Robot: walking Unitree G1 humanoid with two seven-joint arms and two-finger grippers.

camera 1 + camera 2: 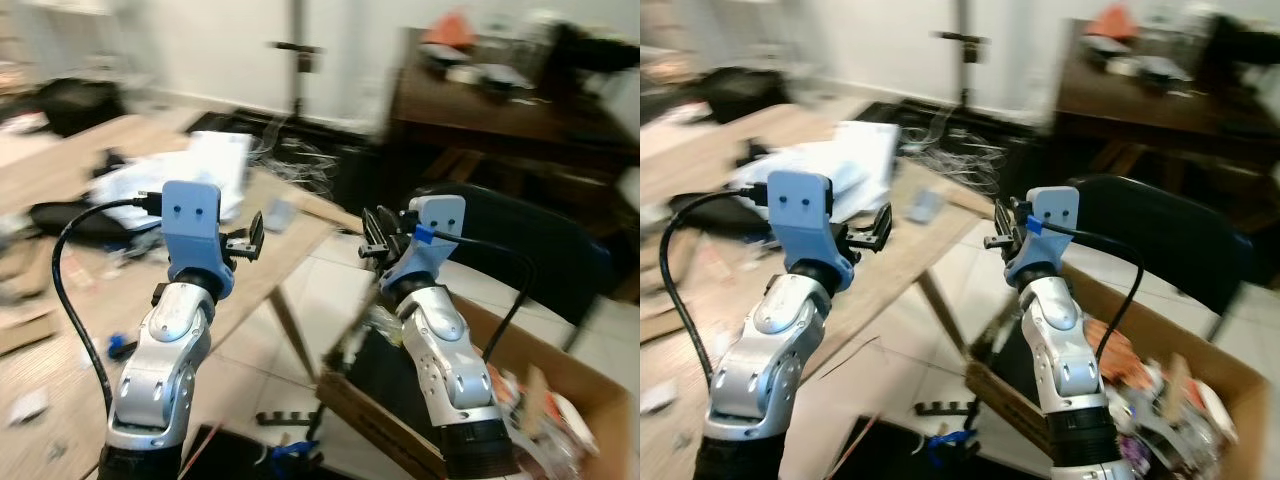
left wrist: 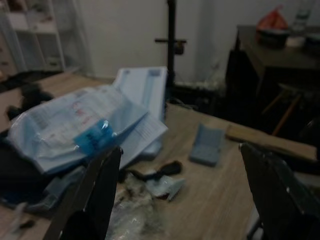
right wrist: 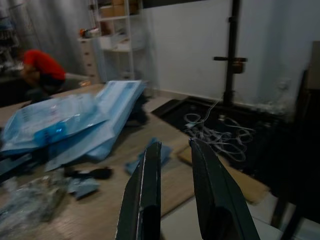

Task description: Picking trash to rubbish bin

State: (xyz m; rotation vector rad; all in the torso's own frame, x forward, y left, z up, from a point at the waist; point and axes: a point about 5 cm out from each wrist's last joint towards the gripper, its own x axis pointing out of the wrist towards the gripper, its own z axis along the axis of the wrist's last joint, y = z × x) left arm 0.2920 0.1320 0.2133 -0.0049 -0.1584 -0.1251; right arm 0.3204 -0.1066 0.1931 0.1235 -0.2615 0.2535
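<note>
Spreading across the robot's left side, a wooden table (image 1: 270, 262) carries the trash: a heap of pale blue plastic bags (image 2: 80, 125), a small grey-blue pad (image 2: 206, 145), a crumpled clear wrapper (image 2: 135, 210) and a black scrap (image 2: 160, 171). To the right, on the tiled floor, sits an open cardboard box (image 1: 560, 370) serving as the rubbish bin, part full of mixed litter. The left gripper (image 1: 250, 238) hovers above the table's near edge, fingers spread wide and empty, with the bags and wrapper lying ahead of and below it. The right gripper (image 1: 375, 238) is raised over the gap between table and box, its fingers (image 3: 150, 195) drawn almost together with a narrow slit between, holding nothing. Both silver forearms rise steeply, wrists bent forward. A person in a red top (image 3: 42, 65) crouches beyond the table.
</note>
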